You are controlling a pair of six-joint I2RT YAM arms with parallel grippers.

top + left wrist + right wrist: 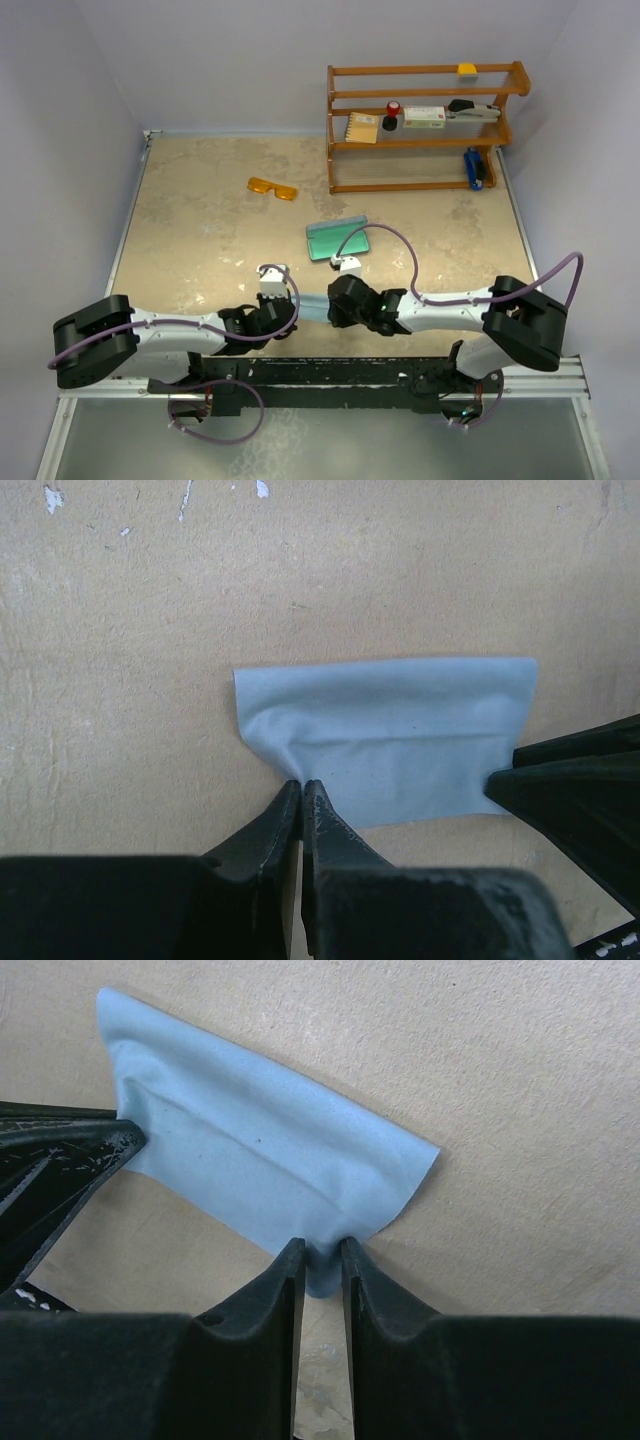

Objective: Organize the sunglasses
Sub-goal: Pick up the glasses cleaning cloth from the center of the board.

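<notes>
We hold the light blue cloth (pixel 400 740) by its corners
Left fingers (pixel 290 805) clamp one corner, right fingers (pixel 296 1260) pinch the other, likely for folding, on the near side of the open case (pixel 337 240); the amber sunglasses (pixel 273 188) lie beyond it, leftward

It was a robot lab cell: bare pale walls (pixel 100 80) boxed in a beige table (pixel 200 210), with a wooden shelf (pixel 425 145) well beyond the right gripper (pixel 320 1260).
</notes>
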